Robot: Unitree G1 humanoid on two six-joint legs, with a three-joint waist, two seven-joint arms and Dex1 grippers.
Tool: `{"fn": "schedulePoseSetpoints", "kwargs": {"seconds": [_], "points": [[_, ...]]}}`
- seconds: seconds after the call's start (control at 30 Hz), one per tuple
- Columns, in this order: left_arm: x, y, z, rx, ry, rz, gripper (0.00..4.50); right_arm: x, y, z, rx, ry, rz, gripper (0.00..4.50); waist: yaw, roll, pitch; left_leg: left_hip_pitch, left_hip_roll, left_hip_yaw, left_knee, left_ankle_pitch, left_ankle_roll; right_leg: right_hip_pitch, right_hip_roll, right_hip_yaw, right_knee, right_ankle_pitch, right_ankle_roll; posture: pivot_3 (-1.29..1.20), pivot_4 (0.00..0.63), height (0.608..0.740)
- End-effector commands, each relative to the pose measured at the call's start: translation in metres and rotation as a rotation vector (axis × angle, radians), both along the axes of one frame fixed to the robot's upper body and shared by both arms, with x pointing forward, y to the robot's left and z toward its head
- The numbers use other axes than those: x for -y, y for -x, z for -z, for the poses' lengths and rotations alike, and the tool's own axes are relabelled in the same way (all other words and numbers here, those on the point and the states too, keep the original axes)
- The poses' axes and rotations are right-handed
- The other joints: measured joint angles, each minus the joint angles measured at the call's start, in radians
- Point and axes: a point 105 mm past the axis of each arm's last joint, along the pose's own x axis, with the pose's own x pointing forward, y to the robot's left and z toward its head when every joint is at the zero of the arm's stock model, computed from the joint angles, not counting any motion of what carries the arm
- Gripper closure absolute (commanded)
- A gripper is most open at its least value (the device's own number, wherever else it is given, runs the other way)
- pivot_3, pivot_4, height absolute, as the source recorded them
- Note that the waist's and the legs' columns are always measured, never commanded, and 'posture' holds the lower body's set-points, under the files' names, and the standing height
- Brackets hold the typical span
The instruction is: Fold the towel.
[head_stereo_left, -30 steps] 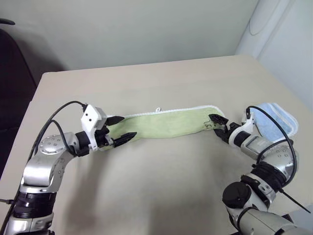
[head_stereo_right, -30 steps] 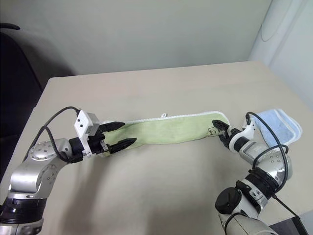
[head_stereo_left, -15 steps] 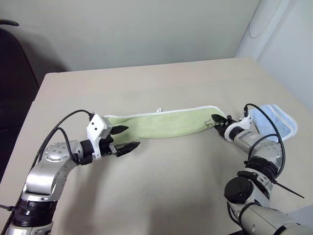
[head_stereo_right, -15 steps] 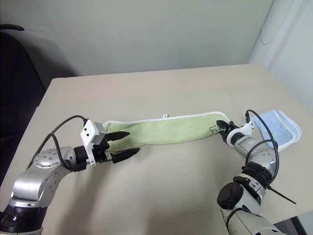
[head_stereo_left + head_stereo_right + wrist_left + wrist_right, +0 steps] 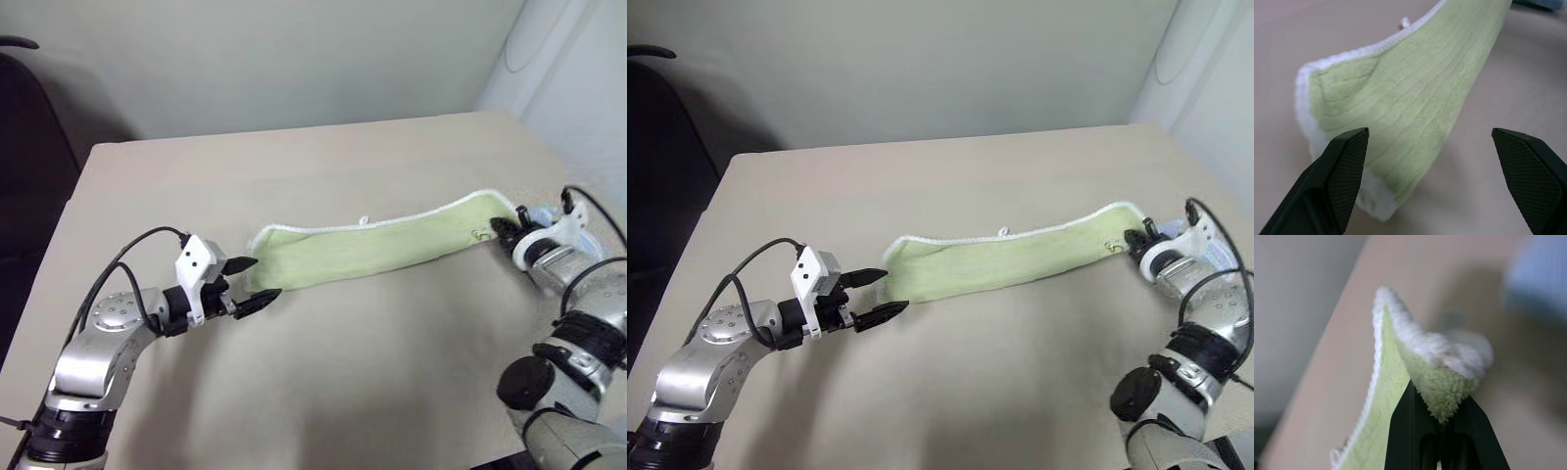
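Now right end effector (image 5: 506,231) pinches towel (image 5: 382,250).

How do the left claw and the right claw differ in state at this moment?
The left claw is open and holds nothing, while the right claw is shut on the towel. The left claw sits just short of the towel's near end; the right claw pinches its far end off the table. Both have black fingers.
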Motion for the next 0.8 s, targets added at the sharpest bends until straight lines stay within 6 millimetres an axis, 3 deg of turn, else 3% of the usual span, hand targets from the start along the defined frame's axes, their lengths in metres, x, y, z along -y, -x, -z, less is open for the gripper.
{"fn": "schedulePoseSetpoints", "kwargs": {"seconds": [0.03, 0.13, 0.2, 0.33, 0.47, 0.63, 0.7, 0.8], "points": [[0.008, -0.002, -0.009, 0.045, 0.0, 0.023, 0.12, -0.047, -0.002, -0.026, 0.108, 0.397, -0.229, 4.48, -0.005, 0.0, 0.0, 0.0, 0.0, 0.0, -0.001, 0.0, 0.0, 0.0, 0.0, 0.0, 0.0, 0.0, 0.0, 0.0, 0.15, 0.735], [0.011, -0.004, -0.008, 0.048, 0.001, 0.03, 0.12, -0.102, 0.007, -0.007, 0.169, 0.931, -0.545, 4.48, -0.01, 0.0, 0.0, 0.0, 0.001, -0.001, -0.001, 0.0, 0.0, 0.0, 0.0, -0.001, 0.0, 0.0, 0.001, 0.0, 0.15, 0.735], [0.012, -0.004, -0.008, 0.049, 0.004, 0.031, 0.12, -0.123, 0.012, 0.014, 0.192, 1.166, -0.698, 4.48, -0.011, 0.0, 0.0, 0.0, 0.001, -0.001, 0.0, 0.0, 0.0, 0.001, 0.001, -0.001, -0.001, 0.0, 0.002, 0.0, 0.15, 0.735], [0.014, -0.002, -0.009, 0.048, 0.022, 0.029, 0.12, -0.151, 0.011, 0.049, 0.228, 1.367, -0.862, 4.48, -0.011, 0.0, 0.0, 0.0, 0.001, -0.001, 0.001, 0.0, 0.0, 0.002, 0.0, -0.001, -0.003, 0.001, 0.004, 0.0, 0.15, 0.735], [0.012, 0.002, -0.007, 0.044, 0.024, 0.008, 0.12, -0.164, 0.017, 0.059, 0.246, 1.332, -0.953, 3.53, -0.005, 0.0, 0.0, -0.001, 0.001, 0.0, 0.002, 0.0, 0.0, 0.002, -0.001, -0.001, -0.003, 0.002, 0.005, 0.0, 0.15, 0.735], [0.01, 0.006, -0.006, 0.037, 0.025, -0.008, 0.12, -0.16, 0.013, 0.057, 0.242, 1.298, -0.922, 1.76, -0.005, -0.001, -0.001, 0.0, 0.001, 0.0, 0.002, 0.0, 0.0, 0.003, -0.001, -0.001, -0.003, 0.001, 0.003, 0.0, 0.15, 0.735], [0.007, 0.01, -0.008, 0.027, 0.056, -0.032, 0.12, -0.161, 0.018, 0.039, 0.284, 1.131, -0.886, 1.12, -0.005, -0.001, -0.001, 0.0, 0.001, 0.0, 0.002, 0.0, 0.0, 0.003, -0.001, -0.001, -0.003, 0.001, 0.002, 0.0, 0.15, 0.735], [0.001, 0.016, -0.015, 0.001, 0.165, -0.093, 0.12, -0.151, 0.04, 0.006, 0.372, 0.84, -0.874, 1.12, -0.002, 0.0, -0.001, 0.0, 0.001, 0.001, 0.002, 0.001, -0.002, 0.003, 0.0, -0.001, -0.003, -0.001, -0.001, 0.0, 0.15, 0.735]]}}
